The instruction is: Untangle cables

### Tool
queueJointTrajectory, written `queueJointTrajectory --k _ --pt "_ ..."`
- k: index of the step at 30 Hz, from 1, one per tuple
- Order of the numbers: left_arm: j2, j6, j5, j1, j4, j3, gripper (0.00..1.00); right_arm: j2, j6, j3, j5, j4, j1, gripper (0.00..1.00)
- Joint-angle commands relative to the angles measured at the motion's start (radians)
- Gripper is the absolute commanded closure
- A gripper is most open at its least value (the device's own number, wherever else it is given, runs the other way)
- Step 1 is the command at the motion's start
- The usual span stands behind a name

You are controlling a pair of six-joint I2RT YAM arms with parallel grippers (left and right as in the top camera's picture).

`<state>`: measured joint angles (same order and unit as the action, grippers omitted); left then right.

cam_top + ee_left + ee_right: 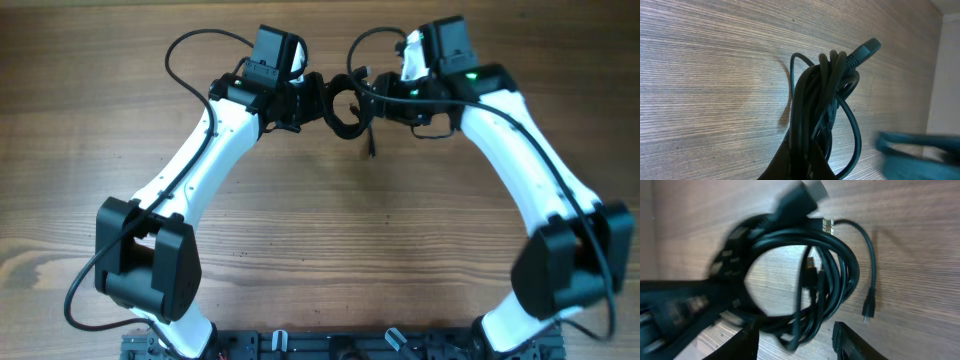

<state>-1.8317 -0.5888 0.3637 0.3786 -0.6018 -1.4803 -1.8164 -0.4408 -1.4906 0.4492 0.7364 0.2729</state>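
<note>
The cables (346, 110) are a bundle of thin black cords, held above the wooden table at the far middle between both arms. My left gripper (312, 100) is shut on the bundle. In the left wrist view the cords (812, 100) rise from between my fingers (802, 169), with a plug (866, 52) at the top. My right gripper (386, 100) is open. In the right wrist view its fingers (795, 342) stand either side of the coil's lower edge (840, 275). A loose end with a small plug (868, 309) hangs to the right.
The wooden table (330, 230) lies below. The arms' own thicker black wires (200, 40) loop at the far left and far right. The left gripper shows blurred in the right wrist view (685, 307), and the right gripper blurred in the left wrist view (920, 147).
</note>
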Motion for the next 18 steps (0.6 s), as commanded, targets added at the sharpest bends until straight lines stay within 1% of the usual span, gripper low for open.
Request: queueJointTrajectory --k 1,2,4,5,6,7,11,13,15,18 --pt "0.018 0.003 0.005 -0.001 0.007 -0.010 0.96 -0.081 0.041 0.007 0.103 -0.036 -0.001 0.56" --pt "0.018 0.003 0.005 -0.001 0.007 -0.010 0.96 -0.109 0.084 0.007 0.180 -0.074 -0.001 0.60" --pt "0.018 0.003 0.005 -0.001 0.006 -0.010 0.96 -0.124 0.100 0.007 0.246 -0.119 -0.001 0.67" --pt "0.018 0.003 0.005 -0.001 0.006 -0.010 0.96 -0.124 0.098 0.006 0.249 -0.135 -0.001 0.74" --pt "0.018 0.004 0.005 -0.001 0.006 -0.010 0.96 -0.121 0.097 0.005 0.257 -0.141 -0.002 0.89" --pt "0.018 0.004 0.005 -0.001 0.006 -0.010 0.96 -0.119 0.099 0.003 0.285 -0.143 -0.003 0.96" --pt "0.018 0.004 0.004 -0.001 0.007 -0.010 0.96 -0.064 0.177 0.003 0.379 -0.112 -0.007 0.96" --pt "0.018 0.004 -0.003 -0.001 0.007 -0.010 0.96 0.008 0.234 0.003 0.422 -0.082 -0.007 0.96" --pt "0.018 0.003 -0.015 -0.001 0.006 -0.010 0.96 0.093 0.257 0.003 0.420 -0.056 -0.009 0.96" --pt "0.018 -0.004 -0.018 -0.001 0.006 -0.010 0.96 0.245 0.254 0.003 0.416 -0.035 -0.036 0.96"
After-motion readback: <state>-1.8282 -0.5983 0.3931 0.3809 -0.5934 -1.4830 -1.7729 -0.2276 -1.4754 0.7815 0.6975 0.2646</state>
